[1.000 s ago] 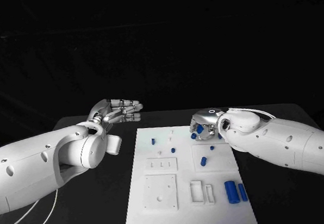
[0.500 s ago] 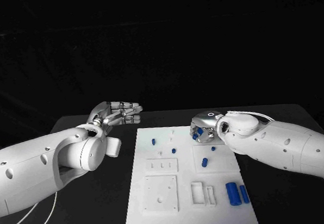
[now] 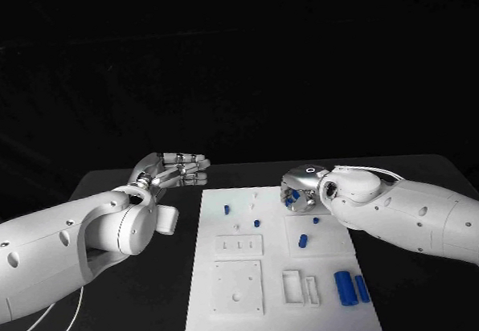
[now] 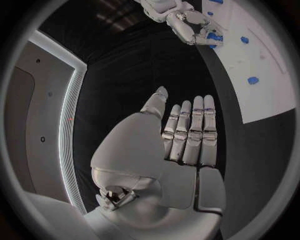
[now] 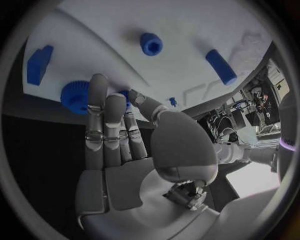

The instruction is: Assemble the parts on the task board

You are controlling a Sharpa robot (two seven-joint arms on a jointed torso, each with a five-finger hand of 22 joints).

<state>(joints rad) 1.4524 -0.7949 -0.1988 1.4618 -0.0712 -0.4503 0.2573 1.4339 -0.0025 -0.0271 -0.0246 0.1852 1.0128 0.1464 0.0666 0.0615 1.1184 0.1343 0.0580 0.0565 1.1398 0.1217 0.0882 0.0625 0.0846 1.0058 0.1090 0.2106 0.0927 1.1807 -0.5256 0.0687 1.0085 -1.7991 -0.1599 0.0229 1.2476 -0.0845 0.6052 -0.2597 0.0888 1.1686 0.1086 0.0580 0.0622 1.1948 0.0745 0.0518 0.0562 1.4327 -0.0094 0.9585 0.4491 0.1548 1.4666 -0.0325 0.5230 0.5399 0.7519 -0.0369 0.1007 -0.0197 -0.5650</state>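
Note:
The white task board (image 3: 239,311) lies mid-table with several small blue parts on it, among them two cylinders (image 3: 345,285) near its right front. My right hand (image 3: 303,186) is low over the board's far right part. At the right wrist, its curled fingers (image 5: 103,125) reach down beside a blue gear (image 5: 74,96). A small blue part (image 5: 125,93) shows between thumb tip and fingers; I cannot tell whether it is pinched. My left hand (image 3: 174,170) hovers off the board's far left corner, fingers (image 4: 194,130) extended together, holding nothing.
White recessed fixtures (image 3: 239,285) sit on the board's near half. More blue parts lie near the right hand: a block (image 5: 39,64), a round piece (image 5: 150,43) and a short cylinder (image 5: 220,66). Black table (image 3: 128,307) surrounds the board.
My right hand has edged slightly over the board's far right part. The left hand has stayed almost where it was.

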